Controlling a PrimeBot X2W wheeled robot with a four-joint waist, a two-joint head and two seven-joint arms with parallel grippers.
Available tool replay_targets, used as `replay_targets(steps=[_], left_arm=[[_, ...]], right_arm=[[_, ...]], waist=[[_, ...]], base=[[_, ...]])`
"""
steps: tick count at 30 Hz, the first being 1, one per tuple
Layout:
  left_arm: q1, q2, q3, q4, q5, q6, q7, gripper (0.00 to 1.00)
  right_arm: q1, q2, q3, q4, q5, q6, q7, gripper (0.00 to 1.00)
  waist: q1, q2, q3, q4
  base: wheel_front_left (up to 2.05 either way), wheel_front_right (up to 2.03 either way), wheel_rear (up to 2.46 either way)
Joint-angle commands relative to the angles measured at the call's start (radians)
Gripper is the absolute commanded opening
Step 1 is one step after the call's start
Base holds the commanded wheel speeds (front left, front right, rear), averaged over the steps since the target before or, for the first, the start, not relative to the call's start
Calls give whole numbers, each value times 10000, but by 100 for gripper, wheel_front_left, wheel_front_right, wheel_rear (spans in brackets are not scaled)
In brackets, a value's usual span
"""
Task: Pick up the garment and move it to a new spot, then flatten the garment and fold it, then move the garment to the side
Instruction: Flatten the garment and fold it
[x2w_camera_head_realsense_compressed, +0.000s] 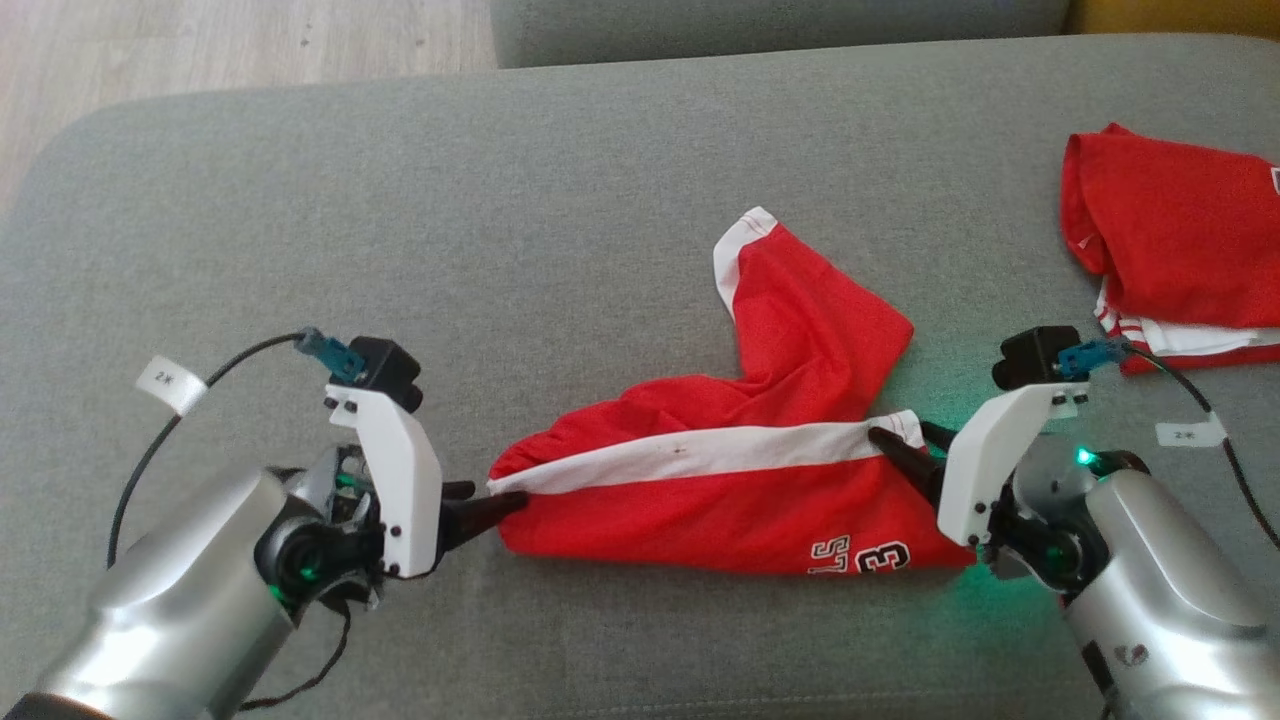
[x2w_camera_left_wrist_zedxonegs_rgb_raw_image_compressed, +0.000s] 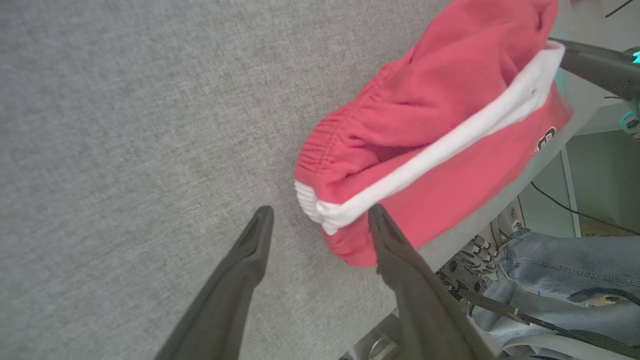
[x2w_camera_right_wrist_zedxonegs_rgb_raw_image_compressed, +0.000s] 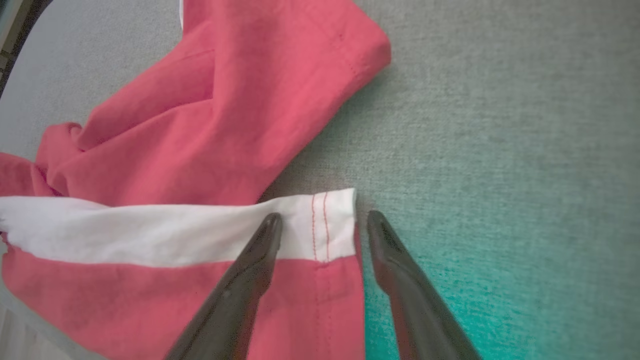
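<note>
2nd red garment (x2w_camera_head_realsense_compressed: 1170, 230) sits well apart frm shorts (x2w_camera_head_realsense_compressed: 740, 500), on grey cushion (x2w_camera_head_realsense_compressed: 400, 200).

We are looking down from the head at the red shorts (x2w_camera_head_realsense_compressed: 740, 500); wrist cameras are viewing its opposite ends closely.

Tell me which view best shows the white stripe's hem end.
Right wrist view: the hem end sits centred and close, red stitching sharp, with the right gripper open astride its edge. Head view shows it small, by that gripper's tip. Left wrist view shows it distant, top right.
</note>
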Motion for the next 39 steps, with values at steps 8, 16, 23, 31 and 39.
replay_targets(steps=[8, 16, 23, 31, 39], left_arm=[[-837, 474, -251, -38, -640, -60, -703, 0], [-954, 953, -608, -511, -1176, -61, -1498, 0], [-2151, 1145, -250, -802, -1300, -61, -2071, 0], [-5568, 431, 214, 740, -732, 38, -1481, 0], [-9623, -524, 767, 2952, 191, 439, -2031, 0]], right_arm=[[-367, -271, 495, -307, 333, -7, -665, 0], [-79, -699, 92, -1158, 496, -7, -2000, 0], [-625, -1177, -200, -2623, 524, -7, -2633, 0], [-3983, -1582, 33, -2477, 1064, -7, -2695, 0], [-8667, -1858, 798, -756, 1475, -7, -3996, 0]], waist=[[-1, 0, -238, -50], [-1, 0, -592, 11], [-1, 0, 154, 17], [-1, 0, 1948, -27], [-1, 0, 3364, -111]], base=[[0, 0, 0], [0, 0, 0], [0, 0, 0], [0, 0, 0], [0, 0, 0]])
